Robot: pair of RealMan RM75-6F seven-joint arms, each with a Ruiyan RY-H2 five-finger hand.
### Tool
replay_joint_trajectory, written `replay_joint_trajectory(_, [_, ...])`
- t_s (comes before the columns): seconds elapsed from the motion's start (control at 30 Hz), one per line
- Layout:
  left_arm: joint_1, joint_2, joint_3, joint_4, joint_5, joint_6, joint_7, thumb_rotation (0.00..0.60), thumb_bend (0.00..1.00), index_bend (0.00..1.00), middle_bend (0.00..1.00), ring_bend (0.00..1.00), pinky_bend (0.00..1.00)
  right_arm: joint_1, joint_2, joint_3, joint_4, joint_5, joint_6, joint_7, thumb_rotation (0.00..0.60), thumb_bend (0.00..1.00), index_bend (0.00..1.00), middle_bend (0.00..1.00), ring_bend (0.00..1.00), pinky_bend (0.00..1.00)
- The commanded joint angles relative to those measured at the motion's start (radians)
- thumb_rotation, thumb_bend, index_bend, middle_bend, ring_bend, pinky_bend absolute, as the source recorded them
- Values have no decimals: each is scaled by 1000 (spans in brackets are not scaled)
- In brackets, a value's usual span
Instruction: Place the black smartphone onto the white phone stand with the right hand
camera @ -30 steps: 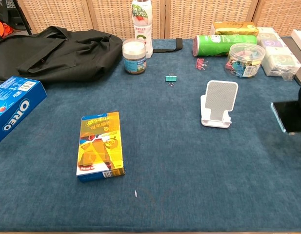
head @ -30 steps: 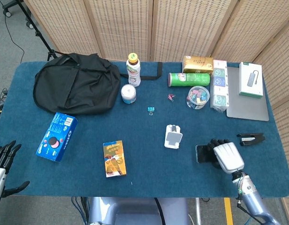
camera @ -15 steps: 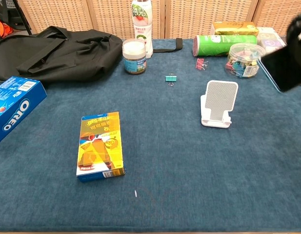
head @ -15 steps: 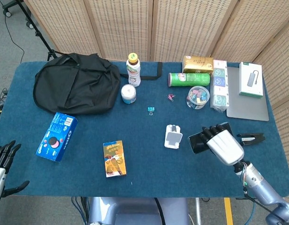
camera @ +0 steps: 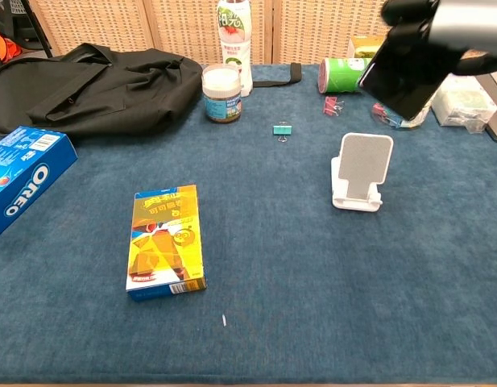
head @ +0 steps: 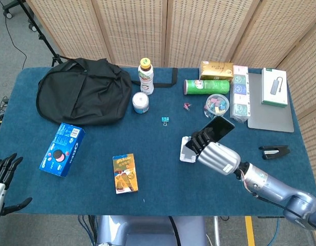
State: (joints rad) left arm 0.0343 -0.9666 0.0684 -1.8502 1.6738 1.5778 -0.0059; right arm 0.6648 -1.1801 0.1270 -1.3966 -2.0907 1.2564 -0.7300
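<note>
The right robot hand (head: pixel 215 155) grips the black smartphone (camera: pixel 403 71) tilted in the air just above the white phone stand (camera: pixel 360 172), mid-carry, so the next move calls for lowering its bottom edge into the stand's lip and releasing.

Blue table cover (camera: pixel 312 282) looks like matt, napped cloth. The phone stand (camera: pixel 361 172) is matt white, probably plastic; the smartphone (camera: pixel 403 72) glossy black; the right hand (head: pixel 215 155) satin silver.
</note>
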Motion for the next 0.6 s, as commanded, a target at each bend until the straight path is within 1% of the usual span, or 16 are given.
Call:
replay_joint_trajectory(0.03, [-1,1,1,0,0,-3,-1,600,0,0,0,0,0,30,-32,-21,34,-43,-46,-62,600,234,456,521,453,460])
replay_joint_trajectory(0.13, [-6,2,2,-1,-2,-14,0,600,0,0,0,0,0,47,-54,-45,58,-75,-87,-112,600,234,456,521,453,460])
replay_joint_trajectory(0.3, [-6,8,3,-3,3,-9,-17,600,0,0,0,0,0,61,-87,-57,88,-90,-93,-136,600,234,457,518,453,460])
replay_joint_trajectory(0.4, [-5,9,2,0,4,-3,-21,600,0,0,0,0,0,75,-108,-63,130,-120,-60,-138,600,235,457,512,448,460])
replay_joint_trajectory(0.5, [-6,9,1,-1,-1,-6,-19,600,0,0,0,0,0,85,-139,-74,187,-150,-14,-130,600,247,457,502,413,458])
replay_joint_trajectory(0.6, [-5,7,0,-3,-3,-4,-16,600,0,0,0,0,0,91,-171,-82,250,-175,36,-122,600,258,457,498,383,419])
